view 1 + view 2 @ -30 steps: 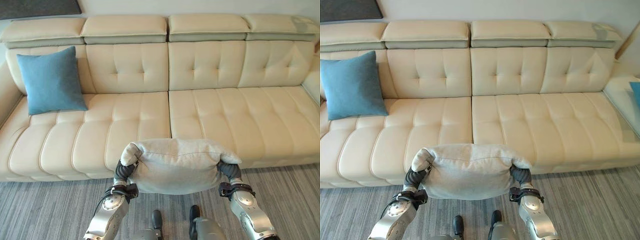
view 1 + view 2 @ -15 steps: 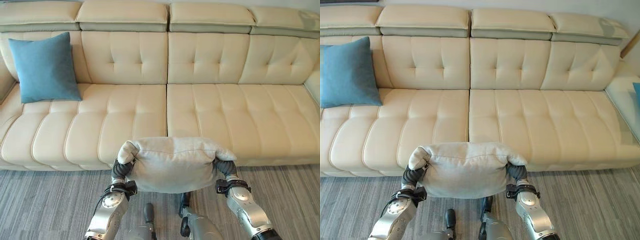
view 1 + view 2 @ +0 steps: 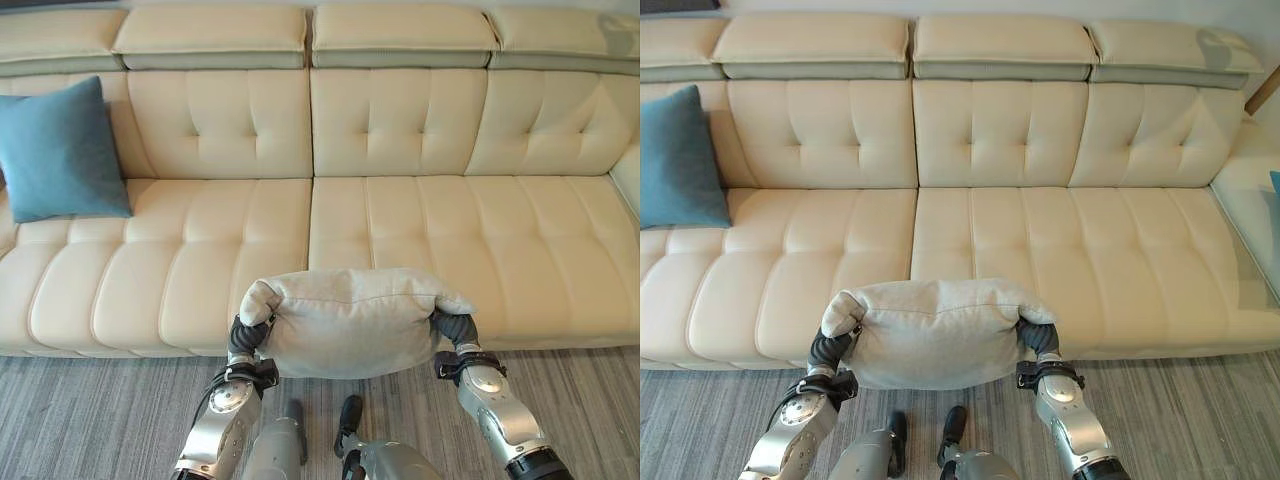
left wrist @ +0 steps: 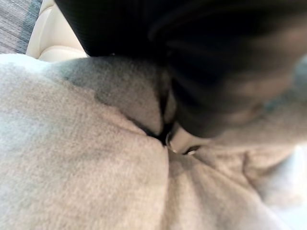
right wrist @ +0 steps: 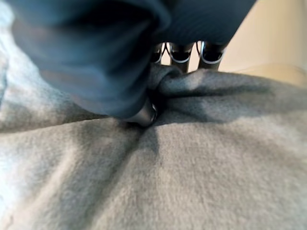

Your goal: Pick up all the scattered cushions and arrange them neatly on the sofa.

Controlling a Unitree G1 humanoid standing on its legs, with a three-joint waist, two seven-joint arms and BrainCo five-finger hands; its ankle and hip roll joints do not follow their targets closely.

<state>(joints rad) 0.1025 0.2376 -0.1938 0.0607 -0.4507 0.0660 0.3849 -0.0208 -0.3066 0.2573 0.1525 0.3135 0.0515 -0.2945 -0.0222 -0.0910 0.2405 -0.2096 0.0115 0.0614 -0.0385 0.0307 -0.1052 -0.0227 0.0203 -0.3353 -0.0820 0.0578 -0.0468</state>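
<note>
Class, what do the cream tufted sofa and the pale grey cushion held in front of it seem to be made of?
Cream tufted sofa: likely leather or faux leather; smooth, slightly glossy panels with stitched tufts.
Pale grey cushion: soft woven or fleecy fabric with squashy filling; matte, fuzzy surface dents where the hands press.

Setting: home living room. Evidence: long cream tufted leather sofa spanning the view from 9 to 3 o'clock, with separate padded headrests along the back at 12 o'clock. Blue cushion leaning upright against the backrest at 10 o'clock. Grey striped carpet on the floor in front, 5 to 7 o'clock. Pale wall behind the sofa.
</note>
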